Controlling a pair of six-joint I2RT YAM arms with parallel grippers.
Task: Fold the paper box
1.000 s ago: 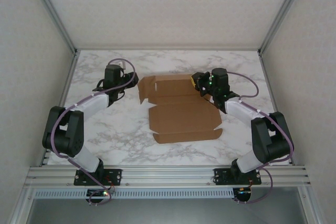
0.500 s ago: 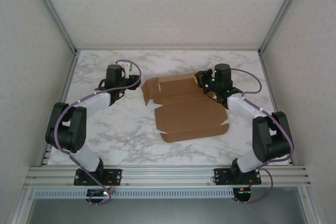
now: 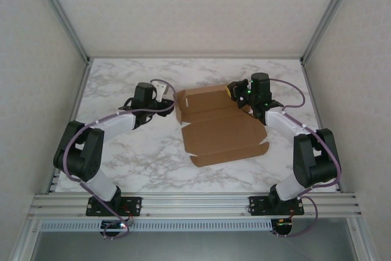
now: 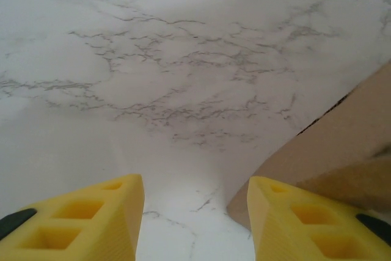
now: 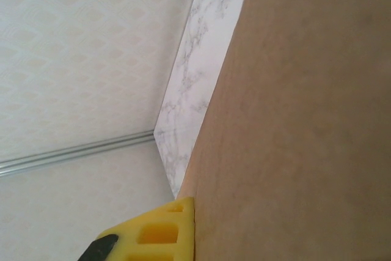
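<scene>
so one white marble table (image 3: 122, 151), and on it one plain brown cardboard paper box (image 3: 220, 132), sitting mid-table, a bit toward the far and right edges. It's basically a flat die-cut sheet, with the left end flap up but no flaps tucked, so I'd say pretty much all the folding is left. Two arms, two claws: the right gripper (image 3: 236, 93) looks clamped on the sheet's far right corner, and the left gripper (image 4: 195, 194) has its yellow fingers spread, low over the table just beside the left edge of the sheet
</scene>
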